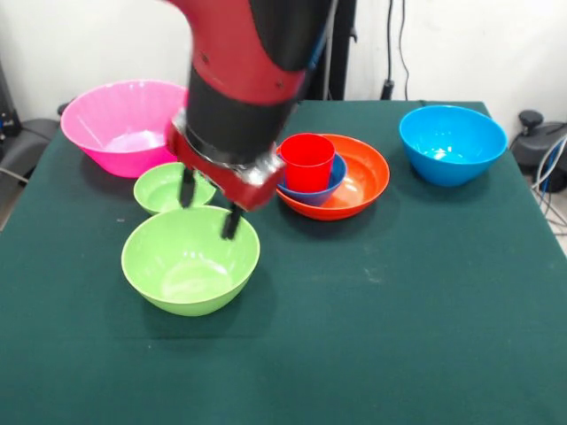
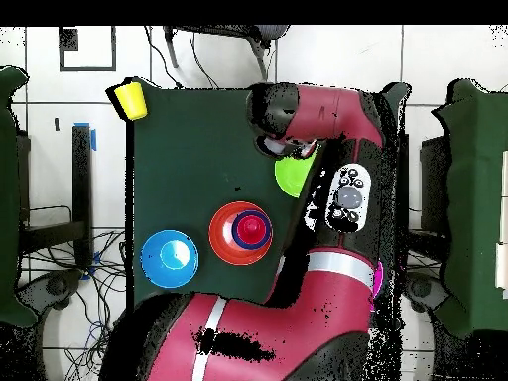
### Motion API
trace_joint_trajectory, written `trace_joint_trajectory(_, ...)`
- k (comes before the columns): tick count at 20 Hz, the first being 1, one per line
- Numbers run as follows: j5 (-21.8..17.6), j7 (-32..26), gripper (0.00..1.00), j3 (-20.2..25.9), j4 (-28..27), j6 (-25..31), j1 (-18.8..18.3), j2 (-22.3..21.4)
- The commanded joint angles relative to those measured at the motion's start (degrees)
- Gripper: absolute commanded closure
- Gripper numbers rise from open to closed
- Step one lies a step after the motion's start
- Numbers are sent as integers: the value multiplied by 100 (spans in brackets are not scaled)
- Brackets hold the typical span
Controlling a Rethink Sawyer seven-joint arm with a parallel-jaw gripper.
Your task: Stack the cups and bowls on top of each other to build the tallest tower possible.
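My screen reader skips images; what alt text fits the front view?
A red and black arm's open tool hangs over the large green bowl; behind, a red cup sits in a small dark blue bowl inside an orange bowl.

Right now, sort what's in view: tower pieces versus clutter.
Tower pieces:
pink bowl
large green bowl
small green bowl
orange bowl
small dark blue bowl
red cup
large blue bowl
yellow cup

Clutter:
cables

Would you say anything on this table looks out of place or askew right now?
One thing: the yellow cup lies tipped at a table corner in the overhead view, apart from everything else. The red cup stands upright in the small dark blue bowl, nested in the orange bowl.
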Motion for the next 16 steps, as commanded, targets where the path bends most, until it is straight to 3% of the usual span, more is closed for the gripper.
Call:
trace_joint_trajectory(1,124,-881,0,1135,360,-607,28,78)
trace_joint_trajectory(5,149,-814,0,1288,263,-801,13,217)
trace_joint_trajectory(13,194,-527,0,1383,533,-1003,94,99)
trace_joint_trajectory(16,41,-693,0,1324,301,-733,160,210)
